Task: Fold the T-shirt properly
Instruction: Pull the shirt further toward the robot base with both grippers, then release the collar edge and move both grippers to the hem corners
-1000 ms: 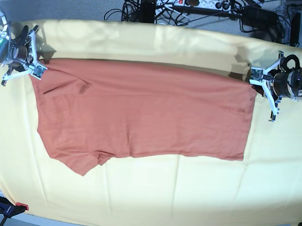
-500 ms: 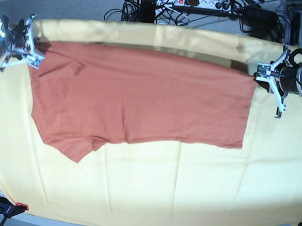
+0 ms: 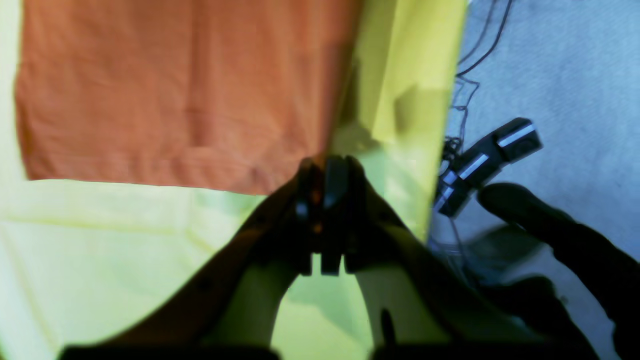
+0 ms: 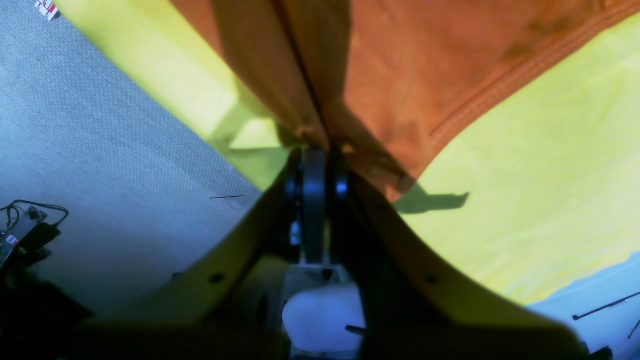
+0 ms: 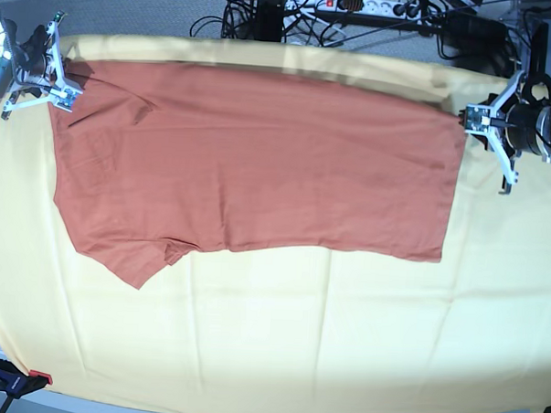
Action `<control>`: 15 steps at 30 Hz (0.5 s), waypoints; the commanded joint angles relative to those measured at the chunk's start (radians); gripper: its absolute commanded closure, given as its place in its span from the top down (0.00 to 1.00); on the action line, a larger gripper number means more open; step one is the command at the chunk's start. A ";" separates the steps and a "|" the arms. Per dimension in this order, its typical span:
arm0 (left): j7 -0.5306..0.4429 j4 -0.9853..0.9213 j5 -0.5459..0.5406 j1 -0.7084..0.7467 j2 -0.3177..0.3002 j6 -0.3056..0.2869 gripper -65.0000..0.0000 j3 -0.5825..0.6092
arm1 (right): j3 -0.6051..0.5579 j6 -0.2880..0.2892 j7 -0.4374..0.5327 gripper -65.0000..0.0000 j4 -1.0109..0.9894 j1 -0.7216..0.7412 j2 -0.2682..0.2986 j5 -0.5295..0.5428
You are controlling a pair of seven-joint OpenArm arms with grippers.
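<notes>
Both arms reach in well above the table from opposite ends of the table, each holding a far corner of the T-shirt. The left gripper, at the right of the base view, is tilted slightly with its fingers pointing mostly downward, and its wrist view shows the jaws pressed together on the hem corner of the rust-orange fabric. The right gripper, at the left of the base view, is likewise pinched tight on the shirt's other far corner, the cloth bunching into folds just above its fingertips. The shirt lies spread across the far half of the pale yellow cloth, its far edge stretched between the two grippers, one sleeve pointing toward the near left. Cables lie on the floor beyond the table.
</notes>
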 commanded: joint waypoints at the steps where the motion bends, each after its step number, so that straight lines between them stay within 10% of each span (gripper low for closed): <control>1: 0.005 0.005 0.008 0.001 -0.027 -0.001 0.00 -0.013 | 0.012 0.001 -0.022 0.00 0.010 0.003 0.026 -0.015; 6: 0.019 0.006 0.043 0.011 -0.027 -0.001 0.01 -0.013 | 0.012 0.004 -0.022 0.00 0.010 0.003 0.026 -0.014; 11: 0.019 0.006 0.069 0.011 -0.027 -0.001 0.44 -0.013 | 0.012 0.008 -0.024 0.27 0.018 0.005 0.026 -0.014; 15: 0.026 0.008 0.053 0.008 -0.027 -0.001 0.49 -0.013 | 0.012 0.008 -0.053 0.33 0.067 0.005 0.026 -0.014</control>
